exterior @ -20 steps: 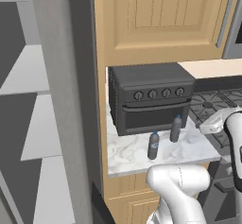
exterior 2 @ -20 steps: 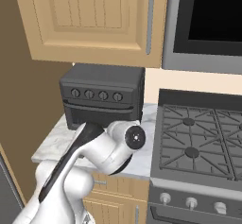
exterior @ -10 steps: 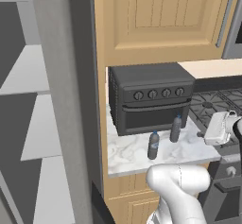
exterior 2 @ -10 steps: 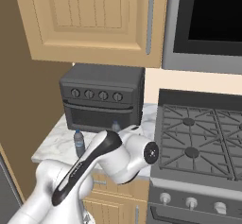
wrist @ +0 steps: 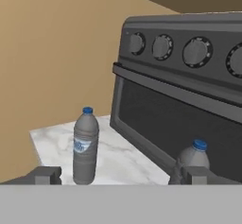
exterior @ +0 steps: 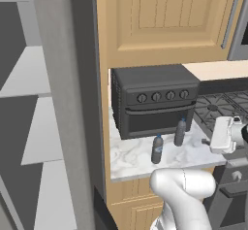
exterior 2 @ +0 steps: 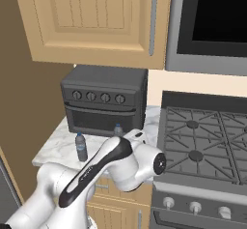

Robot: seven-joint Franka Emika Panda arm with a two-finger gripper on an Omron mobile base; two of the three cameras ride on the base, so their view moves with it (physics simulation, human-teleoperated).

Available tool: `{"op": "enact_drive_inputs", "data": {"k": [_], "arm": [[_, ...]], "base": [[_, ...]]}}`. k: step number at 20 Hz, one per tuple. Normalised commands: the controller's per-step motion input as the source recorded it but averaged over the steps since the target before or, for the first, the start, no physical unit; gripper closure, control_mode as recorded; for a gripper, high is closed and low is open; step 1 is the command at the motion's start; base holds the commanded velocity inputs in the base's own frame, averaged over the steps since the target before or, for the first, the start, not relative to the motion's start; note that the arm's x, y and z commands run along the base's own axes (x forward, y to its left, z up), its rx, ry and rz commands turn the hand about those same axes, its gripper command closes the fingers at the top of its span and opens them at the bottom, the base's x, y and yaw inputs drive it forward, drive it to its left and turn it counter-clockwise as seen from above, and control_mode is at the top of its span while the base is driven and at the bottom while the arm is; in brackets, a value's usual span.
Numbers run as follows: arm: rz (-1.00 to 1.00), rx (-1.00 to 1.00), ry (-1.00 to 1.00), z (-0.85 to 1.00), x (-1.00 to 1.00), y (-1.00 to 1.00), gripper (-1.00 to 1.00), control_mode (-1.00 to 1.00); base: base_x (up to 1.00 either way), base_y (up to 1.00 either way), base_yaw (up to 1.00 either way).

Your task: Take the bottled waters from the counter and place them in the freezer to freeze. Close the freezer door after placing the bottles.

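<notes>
- Kitchen corner from the left base view: the counter (exterior: 131, 158) carries a dark toaster oven (exterior: 155, 100), with both bottled waters upright in front of it, the nearer bottle (exterior: 157, 149) out on the open marble and the farther bottle (exterior: 180, 132) just in front of the oven door. The freezer (exterior: 29, 141) stands open on the left, pale shelves showing, its door edge (exterior: 72, 107) jutting toward us. The arm's white elbow bulges low in the picture, and the hand sits off the counter's right end, by the stove (exterior: 227, 107).
- Right base view now: the arm loops up from the lower left, forearm sloping toward the counter's front edge, wrist folded beside the stove. One bottle stands clear near the counter's left end; the other peeks out just behind the wrist.
- Hand view: the gripper (wrist: 122, 175) looks low and level across the marble, fingertips spread wide with nothing between them. The nearer bottle rises just inside the left fingertip (wrist: 46, 175); the farther one sits close by the right fingertip, near the oven door.
- Risks, as I judge them: these bottles are light and tall, so a finger clipping either one on the way in could topple it, and a low or off-centre squeeze could tip it out.
</notes>
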Motion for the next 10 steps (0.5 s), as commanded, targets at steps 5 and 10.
{"op": "enact_drive_inputs", "data": {"k": [5,10], "arm": [[0.0,0.02,0.0,-0.19,0.19,0.0,-1.0,-1.0],[-0.01,0.02,0.0,-0.27,0.12,0.0,-1.0,-1.0]], "base": [[0.0,0.0,0.0],[0.0,0.0,0.0]]}}
